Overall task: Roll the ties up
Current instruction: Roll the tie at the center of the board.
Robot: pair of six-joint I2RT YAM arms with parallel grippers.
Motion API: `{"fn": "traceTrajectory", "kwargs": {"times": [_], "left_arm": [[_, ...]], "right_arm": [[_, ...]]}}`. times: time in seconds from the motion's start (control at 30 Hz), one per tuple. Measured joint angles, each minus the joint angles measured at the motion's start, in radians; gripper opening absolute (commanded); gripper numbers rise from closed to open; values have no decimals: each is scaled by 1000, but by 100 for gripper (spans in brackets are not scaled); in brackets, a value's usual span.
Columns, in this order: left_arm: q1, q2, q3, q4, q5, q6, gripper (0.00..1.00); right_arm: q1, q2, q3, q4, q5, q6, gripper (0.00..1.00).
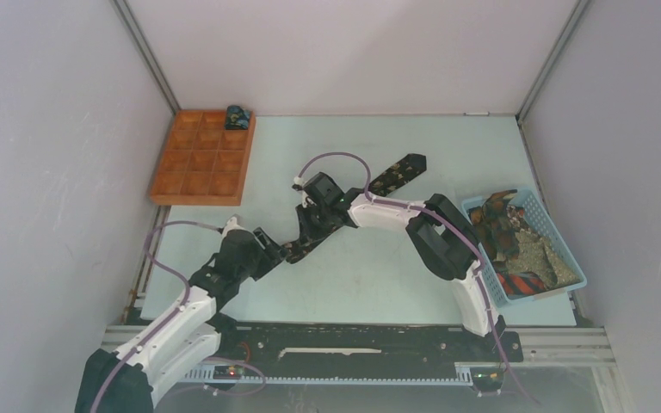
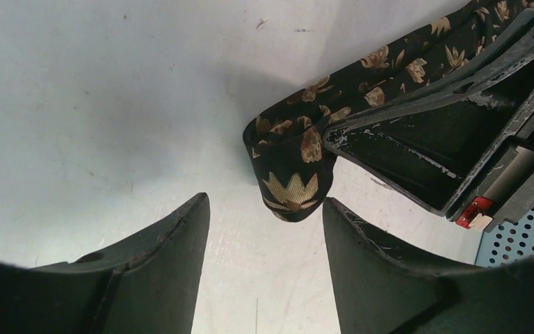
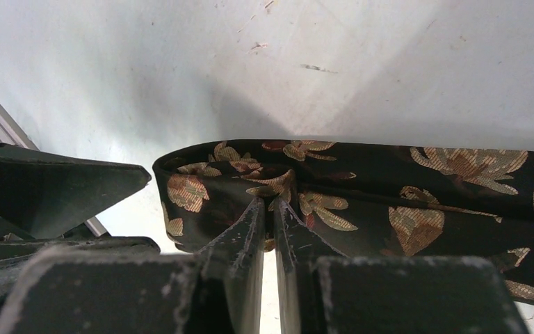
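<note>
A black tie with tan leaf pattern (image 1: 396, 175) lies diagonally across the table, its near end folded over into a small loop (image 2: 290, 163). My right gripper (image 1: 303, 239) is shut on the tie close to that fold (image 3: 268, 202). My left gripper (image 1: 268, 251) is open and empty, its fingers (image 2: 181, 236) just short of the folded end, one to each side. A rolled tie (image 1: 237, 116) sits in the far right compartment of the orange tray (image 1: 191, 185). Several more ties (image 1: 503, 232) lie piled in the blue basket (image 1: 574, 257).
The orange compartment tray stands at the back left, the blue mesh basket at the right edge. White walls close in the table on three sides. The two arms meet near the table's middle left.
</note>
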State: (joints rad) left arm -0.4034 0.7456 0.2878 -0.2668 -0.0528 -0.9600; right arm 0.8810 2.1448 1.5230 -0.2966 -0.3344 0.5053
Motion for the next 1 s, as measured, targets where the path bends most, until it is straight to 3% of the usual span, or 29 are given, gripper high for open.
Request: {"fn": "traceTrajectory", "kwargs": {"times": [1.0], "left_arm": [[0, 187, -19, 211, 39, -26, 60]], "right_arm": [[-3, 0, -12, 9, 2, 0, 12]]}}
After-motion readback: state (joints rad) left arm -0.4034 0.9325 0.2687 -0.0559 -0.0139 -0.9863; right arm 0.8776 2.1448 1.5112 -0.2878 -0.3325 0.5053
